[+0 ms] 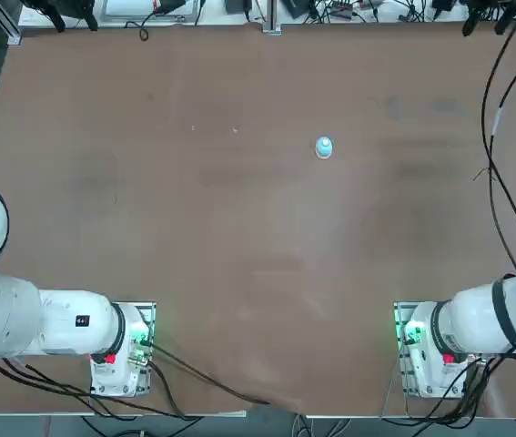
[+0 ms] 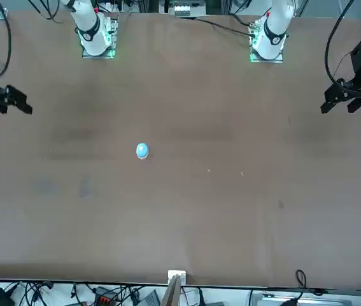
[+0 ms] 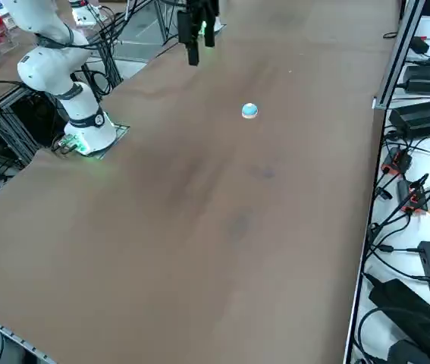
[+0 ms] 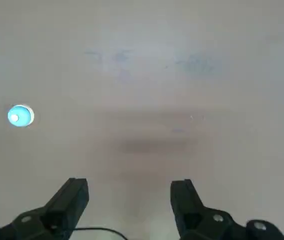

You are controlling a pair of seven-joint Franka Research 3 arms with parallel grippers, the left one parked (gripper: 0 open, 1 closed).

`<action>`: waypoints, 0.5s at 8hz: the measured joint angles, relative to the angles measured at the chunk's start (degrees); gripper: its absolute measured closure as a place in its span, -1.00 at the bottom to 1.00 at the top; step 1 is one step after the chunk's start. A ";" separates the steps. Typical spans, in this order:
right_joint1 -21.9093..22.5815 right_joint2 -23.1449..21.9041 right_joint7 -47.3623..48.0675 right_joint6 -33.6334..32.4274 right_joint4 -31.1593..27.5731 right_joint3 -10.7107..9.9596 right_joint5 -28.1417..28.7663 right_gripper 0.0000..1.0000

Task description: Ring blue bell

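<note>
While its 2 fingers (image 4: 74, 197) stand wide apart with nothing between them, the right hand (image 4: 130, 200) hangs above bare worktop (image 1: 239, 255), pointing down. Off to one side of the fingers in the wrist view, well apart from them, sits the blue bell (image 4: 20, 115). It stands alone on the brown worktop, toward the far side from the arm bases.

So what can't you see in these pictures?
- Right gripper: open and high over the bare table in the wrist view, but the top view's top edge cuts off all but its fingertips.
- Bell: too small in the front, side and top views to show its button clearly; in the wrist view it is a blue dome with a lighter top.
- Front view: the right arm's upper part is cut off by the top edge.
</note>
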 joint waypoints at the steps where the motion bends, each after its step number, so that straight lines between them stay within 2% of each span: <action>1: 0.00 -1.67 0.00 0.08 -1.67 0.03 0.00 -1.00; 4: 0.00 -1.56 0.00 1.86 -2.70 0.18 0.30 -1.00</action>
